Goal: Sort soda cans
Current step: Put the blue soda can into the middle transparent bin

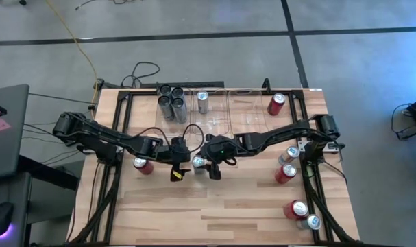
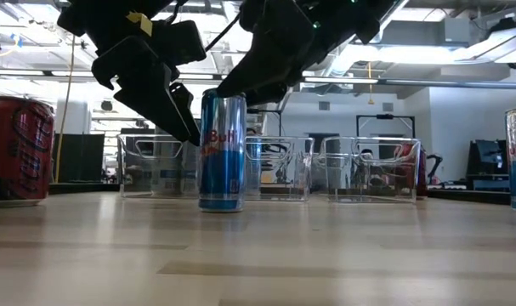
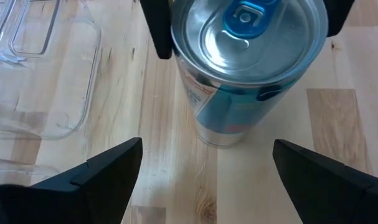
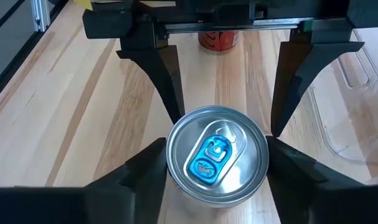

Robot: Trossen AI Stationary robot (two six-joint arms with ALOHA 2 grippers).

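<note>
A silver-blue soda can [image 1: 199, 162] stands upright on its base at the middle of the table. My right gripper [image 4: 217, 168] comes from the table's right and is closing on the can [image 4: 217, 155]. My left gripper [image 3: 207, 168] comes from the left, slanting down, and is open. Its two fingers [image 4: 167, 68] stand on either side of the can's left flank, apart from it. In the low view the can [image 2: 222, 153] stands between the two dark grippers. My right gripper has the can's upper wall [image 4: 172, 149], just below the rim, between its two fingers [image 4: 145, 171]. The fingers come from the table's right side, slanting down. The can stands upright with its base on the table.
Three clear bins [image 1: 229, 110] stand in a row at the far edge, with dark grey cans [image 1: 172, 103], a silver can [image 1: 203, 101] and a red can [image 1: 276, 103] in them. A red can [image 1: 144, 165] stands by my left arm. Several more cans [image 1: 288, 165] stand at the right.
</note>
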